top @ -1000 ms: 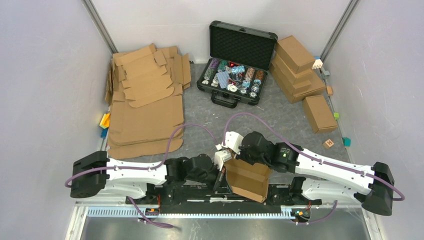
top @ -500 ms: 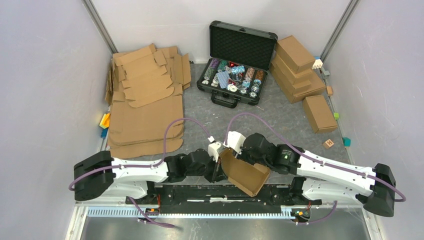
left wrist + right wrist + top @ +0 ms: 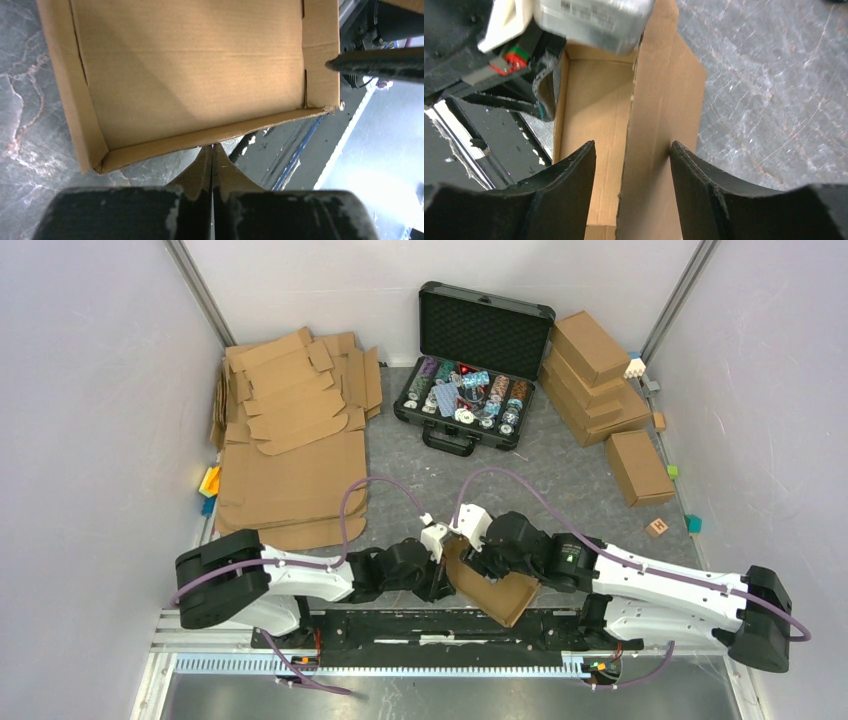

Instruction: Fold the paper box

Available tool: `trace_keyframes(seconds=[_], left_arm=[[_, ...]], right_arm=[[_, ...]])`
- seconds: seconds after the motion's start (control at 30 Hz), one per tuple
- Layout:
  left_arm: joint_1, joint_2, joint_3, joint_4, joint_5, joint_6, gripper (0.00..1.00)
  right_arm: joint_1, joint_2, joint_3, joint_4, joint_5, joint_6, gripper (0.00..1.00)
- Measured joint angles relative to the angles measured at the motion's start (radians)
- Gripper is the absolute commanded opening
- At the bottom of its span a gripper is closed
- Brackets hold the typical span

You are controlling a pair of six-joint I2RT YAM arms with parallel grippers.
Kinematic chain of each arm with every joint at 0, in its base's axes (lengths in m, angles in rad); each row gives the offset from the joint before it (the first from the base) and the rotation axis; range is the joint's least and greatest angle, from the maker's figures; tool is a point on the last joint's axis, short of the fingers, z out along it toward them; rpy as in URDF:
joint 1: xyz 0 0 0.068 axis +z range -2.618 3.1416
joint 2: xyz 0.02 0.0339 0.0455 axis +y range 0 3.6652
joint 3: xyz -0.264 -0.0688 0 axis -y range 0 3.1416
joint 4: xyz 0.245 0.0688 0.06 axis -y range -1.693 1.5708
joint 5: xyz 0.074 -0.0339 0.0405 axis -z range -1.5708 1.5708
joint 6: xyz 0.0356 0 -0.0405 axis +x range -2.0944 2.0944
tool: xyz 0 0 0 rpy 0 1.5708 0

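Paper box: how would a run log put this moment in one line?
paper box: partly folded, walls up | left fingers: shut, tips at a wall | right fingers: open, astride a panel

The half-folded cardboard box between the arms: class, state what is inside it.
The left wrist view shows only bare cardboard floor and walls inside the cardboard box, no contents. Its far end runs out of frame, unseen.

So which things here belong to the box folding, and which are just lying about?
In the job: paper box; left gripper, shut at its wall edge; right gripper, open astride a side panel.
Lying about: flat cardboard blanks; open black case; finished brown boxes; small blocks.
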Motion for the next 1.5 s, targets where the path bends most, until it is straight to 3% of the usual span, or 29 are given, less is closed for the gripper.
trace_keyframes(seconds=[0.23,0.53,0.83,1.07,1.23,1.37,1.5], left_arm=[[0.040,0.065,-0.039,0.116,-0.014,-0.001,0.03],[0.072,0.084,-0.065,0.196,-0.037,-0.007,0.04],[0.140,0.052,-0.132,0.259,-0.036,-0.060,0.04],[0.148,-0.126,-0.194,0.144,-0.041,-0.073,0.05],[0.155,-0.360,-0.206,-0.022,-0.053,-0.081,0.09],[0.159,-0.516,-0.205,-0.142,-0.071,-0.082,0.09],[0.162,-0.566,-0.196,-0.226,-0.074,-0.082,0.14]], right_arm=[[0.000,-0.039,-0.100,0.042,-0.011,0.069,0.70],[0.000,-0.063,-0.200,0.165,-0.042,0.131,0.92],[0.000,-0.031,-0.273,0.299,-0.072,0.168,0.98],[0.000,0.015,-0.302,0.379,-0.086,0.194,0.99],[0.000,0.052,-0.302,0.403,-0.108,0.195,0.98],[-0.002,0.043,-0.296,0.394,-0.143,0.201,0.98],[-0.002,0.014,-0.269,0.328,-0.184,0.222,0.98]])
